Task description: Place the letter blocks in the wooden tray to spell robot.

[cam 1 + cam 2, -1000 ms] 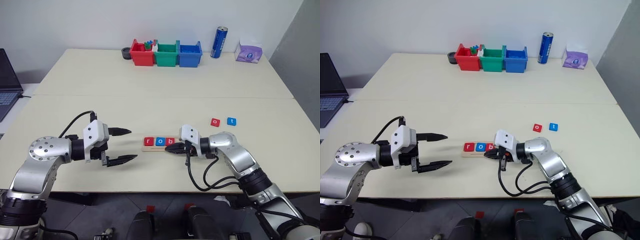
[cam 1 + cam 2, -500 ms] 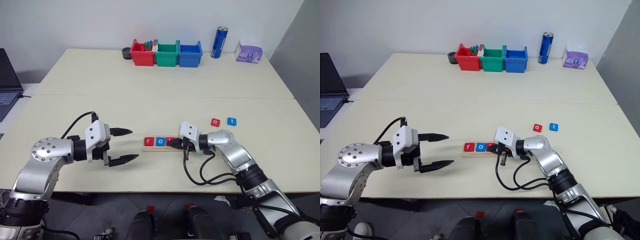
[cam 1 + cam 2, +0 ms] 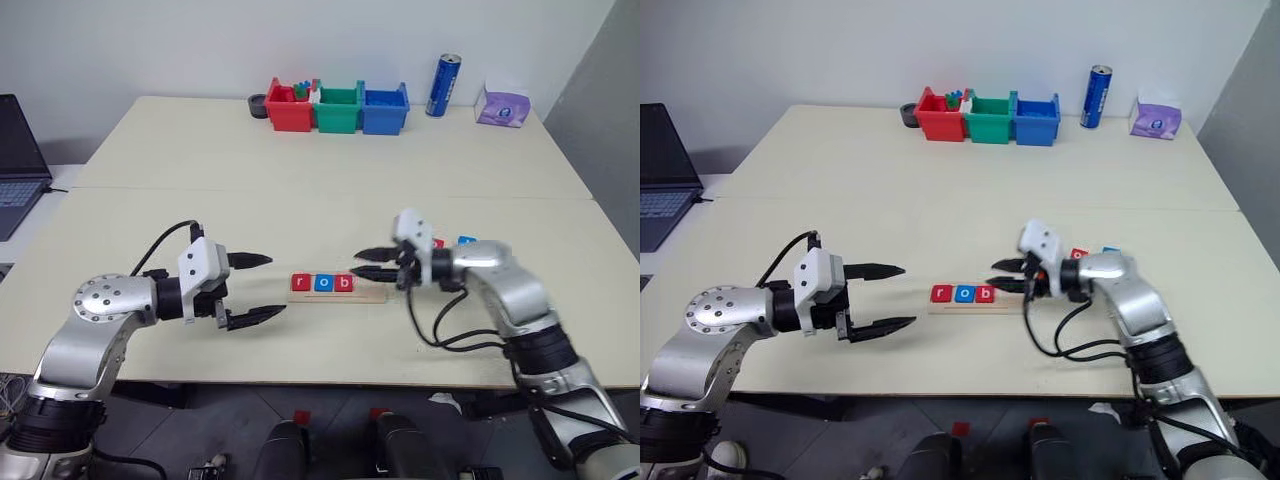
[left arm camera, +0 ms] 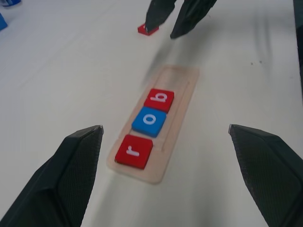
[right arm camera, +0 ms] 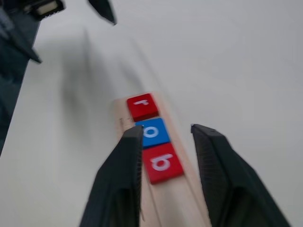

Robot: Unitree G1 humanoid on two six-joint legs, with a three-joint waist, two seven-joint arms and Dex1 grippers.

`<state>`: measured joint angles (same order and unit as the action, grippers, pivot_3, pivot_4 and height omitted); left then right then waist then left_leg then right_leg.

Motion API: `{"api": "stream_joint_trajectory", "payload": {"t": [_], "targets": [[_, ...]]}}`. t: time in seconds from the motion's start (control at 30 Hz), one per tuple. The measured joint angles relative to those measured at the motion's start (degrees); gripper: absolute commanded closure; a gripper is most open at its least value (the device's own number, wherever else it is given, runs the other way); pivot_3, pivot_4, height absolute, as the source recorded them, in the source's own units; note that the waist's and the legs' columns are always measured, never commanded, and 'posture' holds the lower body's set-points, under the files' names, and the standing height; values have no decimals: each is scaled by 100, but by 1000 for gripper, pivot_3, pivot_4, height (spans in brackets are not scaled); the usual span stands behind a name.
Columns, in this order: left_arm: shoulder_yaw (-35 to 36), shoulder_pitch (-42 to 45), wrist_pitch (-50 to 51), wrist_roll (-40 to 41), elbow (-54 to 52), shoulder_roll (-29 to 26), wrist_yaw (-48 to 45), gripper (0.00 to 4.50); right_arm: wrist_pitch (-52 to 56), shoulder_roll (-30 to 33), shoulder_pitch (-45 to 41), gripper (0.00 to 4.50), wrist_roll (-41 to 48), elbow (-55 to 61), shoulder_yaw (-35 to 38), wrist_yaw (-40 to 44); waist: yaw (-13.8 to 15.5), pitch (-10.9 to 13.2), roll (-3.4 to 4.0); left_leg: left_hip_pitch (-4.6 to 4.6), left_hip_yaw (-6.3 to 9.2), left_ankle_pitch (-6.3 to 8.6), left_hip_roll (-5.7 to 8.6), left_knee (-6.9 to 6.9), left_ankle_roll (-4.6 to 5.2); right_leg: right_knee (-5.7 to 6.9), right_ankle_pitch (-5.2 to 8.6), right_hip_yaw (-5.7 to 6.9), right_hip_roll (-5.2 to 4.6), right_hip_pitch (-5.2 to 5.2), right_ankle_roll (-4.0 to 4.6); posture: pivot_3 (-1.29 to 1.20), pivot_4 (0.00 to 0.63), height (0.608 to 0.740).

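Note:
The wooden tray (image 3: 338, 295) lies at the middle of the table near the front. In it, from its left end, sit three letter blocks: red r (image 3: 301, 283), blue o (image 3: 322, 283) and red b (image 3: 344, 283). The tray's right part is bare. My right gripper (image 3: 358, 263) hovers open just right of the tray and above it, holding nothing. Behind it on the table lie a red block (image 3: 1080, 254) and a blue block (image 3: 1110, 251). Left of the tray my left gripper (image 3: 274, 285) is wide open and empty, pointing at the tray (image 4: 177, 94).
Red (image 3: 286, 108), green (image 3: 337, 108) and blue (image 3: 385, 108) bins stand at the table's far edge, beside a blue can (image 3: 441, 85) and a tissue pack (image 3: 502, 106). A laptop (image 3: 15, 160) sits off the far left.
My right gripper was shut low at the tray's b block; it has opened and lifted up and to the right, leaving b in the tray. The left arm has hardly moved.

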<state>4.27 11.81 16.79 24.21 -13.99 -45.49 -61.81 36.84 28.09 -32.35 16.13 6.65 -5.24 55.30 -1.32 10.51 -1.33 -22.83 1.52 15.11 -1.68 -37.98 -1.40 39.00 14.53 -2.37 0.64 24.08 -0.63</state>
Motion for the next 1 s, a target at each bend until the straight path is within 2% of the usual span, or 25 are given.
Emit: {"api": "stream_joint_trajectory", "payload": {"t": [0.07,0.17,0.23,0.33,0.53,0.77,1.0], "targets": [[-94,21,102,-21,-150,146,192,0,394,105,165,1023,39,263,374,-445,-19,0,0,1,-4,0,2,1,0,0,0,-5,0,1,0,0,150,740],[-360,186,251,-104,-197,464,499,0,739,46,434,20,-112,584,556,-1258,-55,0,0,4,-4,0,-3,2,0,4,0,-9,9,3,0,0,150,740],[-538,352,310,-196,-198,695,707,0,858,-108,576,20,-341,662,628,-1896,-60,-1,0,5,-5,0,-3,2,0,7,0,-11,12,3,0,0,150,740],[-884,662,316,-438,-130,1206,1091,0,1009,-692,761,20,-857,622,639,-3105,-50,-3,-1,4,-9,-1,0,1,-1,7,-1,-16,11,4,-1,0,150,740],[-1193,907,337,-750,19,1803,1622,0,1186,-1681,753,20,-1155,242,671,-4392,-52,-3,-1,2,-9,-1,-1,2,-1,6,-1,-18,10,5,0,0,150,740],[-1240,935,421,-885,16,1943,1883,0,1074,-2232,415,20,-1284,-599,1082,-5461,-51,-3,0,1,-10,-1,1,3,-1,4,-1,-17,8,5,0,0,150,740],[-1236,817,513,-887,-109,1900,1951,0,894,-2272,245,20,-1287,-921,1200,-5817,-52,-3,0,2,-11,-1,1,4,-1,4,-1,-16,8,5,0,0,150,740]]}}
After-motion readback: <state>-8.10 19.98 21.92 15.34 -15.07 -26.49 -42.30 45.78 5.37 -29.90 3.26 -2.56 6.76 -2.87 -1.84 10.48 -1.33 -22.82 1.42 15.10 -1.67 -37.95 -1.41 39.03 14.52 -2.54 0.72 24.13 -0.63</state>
